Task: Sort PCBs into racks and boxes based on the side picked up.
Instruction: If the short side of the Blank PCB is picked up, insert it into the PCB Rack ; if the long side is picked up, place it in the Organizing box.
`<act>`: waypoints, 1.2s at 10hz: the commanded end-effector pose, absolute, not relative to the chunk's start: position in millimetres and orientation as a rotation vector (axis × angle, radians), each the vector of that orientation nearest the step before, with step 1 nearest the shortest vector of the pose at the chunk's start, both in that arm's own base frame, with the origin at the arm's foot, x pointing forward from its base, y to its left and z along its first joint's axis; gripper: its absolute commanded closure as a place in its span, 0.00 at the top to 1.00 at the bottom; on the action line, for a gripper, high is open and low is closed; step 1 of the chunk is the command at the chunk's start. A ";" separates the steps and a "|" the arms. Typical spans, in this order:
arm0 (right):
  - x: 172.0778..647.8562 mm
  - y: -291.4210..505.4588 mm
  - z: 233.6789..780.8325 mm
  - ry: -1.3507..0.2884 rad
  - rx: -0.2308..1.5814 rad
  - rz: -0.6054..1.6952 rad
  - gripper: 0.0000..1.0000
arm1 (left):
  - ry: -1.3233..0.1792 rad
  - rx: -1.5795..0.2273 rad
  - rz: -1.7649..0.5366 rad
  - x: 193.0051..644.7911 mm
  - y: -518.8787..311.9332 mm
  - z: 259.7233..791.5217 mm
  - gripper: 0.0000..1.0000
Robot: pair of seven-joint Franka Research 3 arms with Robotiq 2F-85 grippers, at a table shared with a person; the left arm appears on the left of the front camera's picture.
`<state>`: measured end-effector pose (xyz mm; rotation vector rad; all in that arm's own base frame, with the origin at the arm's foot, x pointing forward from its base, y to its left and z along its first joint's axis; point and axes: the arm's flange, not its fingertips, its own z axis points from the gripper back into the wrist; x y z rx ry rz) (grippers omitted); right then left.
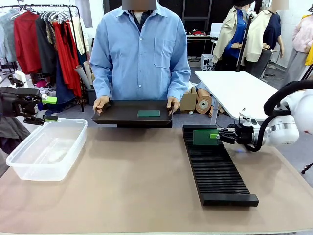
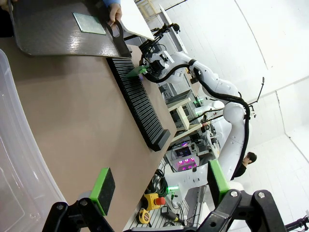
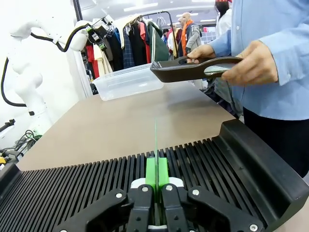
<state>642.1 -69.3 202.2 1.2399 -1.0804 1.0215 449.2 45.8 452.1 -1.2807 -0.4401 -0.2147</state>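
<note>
Tan bench (image 1: 137, 186) in a workroom with clothes rails behind, and a person in a blue shirt standing at the far side. My right jaws are shut tight on a thin green rectangular circuit board (image 1: 204, 137), pinched between the green pads (image 3: 150, 171). It stands on edge over the far end of the long black ribbed rack (image 1: 215, 171), the end nearest the person.

What matters now is alignment. From the right wrist camera the board shows as a thin vertical line running straight away from the jaws, in line with the grooves. Its long axis lies across the rack, the same way the slots run. I judge the move to be straight down with no twist needed. I cannot tell whether the lower edge already sits in a groove or hangs just above one.

My left jaws stand wide open with nothing between them, over the far left corner of the clear plastic tub (image 1: 36, 172), well apart from the rack. The person holds a flat smooth black tray (image 1: 122, 115) in both hands above the bench's far edge, and a second green board (image 1: 148, 113) lies flat on it. That board looks somewhat nearer my right arm, which is occupied; my free left arm would have to reach in for it.
</note>
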 end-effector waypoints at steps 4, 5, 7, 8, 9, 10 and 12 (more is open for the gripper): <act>641.2 -77.2 190.2 -1.037 1.208 1.010 0.00 | -0.441 -1.281 -0.213 449.2 46.3 452.8 1.00; 641.0 -78.2 190.2 -1.039 1.198 1.018 0.00 | -0.441 -1.281 -0.213 449.2 46.3 452.8 1.00; 642.7 -78.1 190.3 -1.032 1.195 1.013 0.00 | -0.441 -1.281 -0.213 449.2 46.3 452.8 1.00; 642.7 -77.9 190.3 -1.024 1.206 1.000 0.00 | -0.441 -1.281 -0.213 449.2 46.3 452.8 1.00; 643.0 -73.1 199.8 -1.080 1.232 1.019 0.00 | -0.441 -1.281 -0.213 449.2 46.3 452.8 1.00; 643.0 -73.1 199.8 -1.080 1.232 1.019 0.00 | -0.441 -1.281 -0.213 449.2 46.3 452.8 1.00; 643.0 -73.1 199.8 -1.080 1.232 1.019 0.00 | -0.441 -1.281 -0.213 449.2 46.3 452.8 1.00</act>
